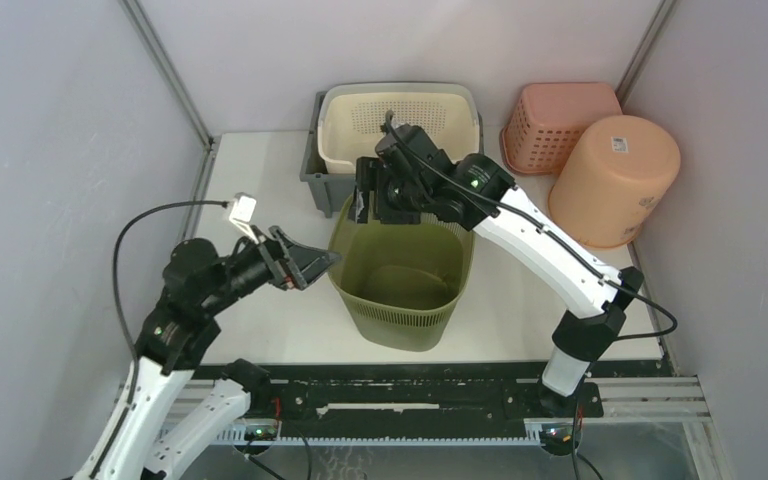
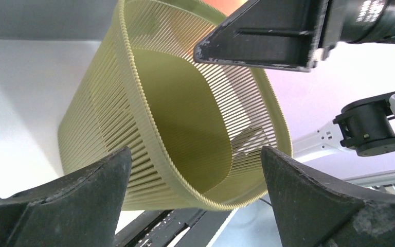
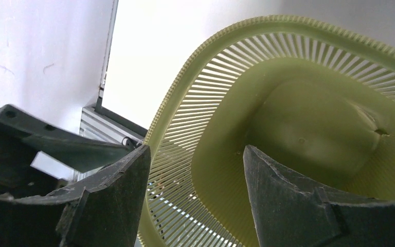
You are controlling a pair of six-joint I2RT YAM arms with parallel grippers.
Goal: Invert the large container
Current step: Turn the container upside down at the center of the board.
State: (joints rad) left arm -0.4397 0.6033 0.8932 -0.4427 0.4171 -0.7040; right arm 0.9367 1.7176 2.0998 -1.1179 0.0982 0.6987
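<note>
Here, from above: the green basket stands mouth up on the white bench, at its middle toward the near edge, just in front of a grey bin that holds a cream basket. The left arm rises from the lower left, elbow bent and forearm pointing right. The left pincer lies level and spread, its tips just beside the basket's left rim. The right arm slants up from the lower right past the basket's right side, wrist bent downward. The right pincer hangs at the rim's far left part.

Left wrist view: both fingers stand wide apart in the lower corners, pinching nothing. The basket's slatted wall and rim lie beyond them, with one finger of the right pincer above the rim.

Right wrist view: the fingers are spread and astride the rim, one outside the wall and one inside. Whether either touches it cannot be told.
</note>
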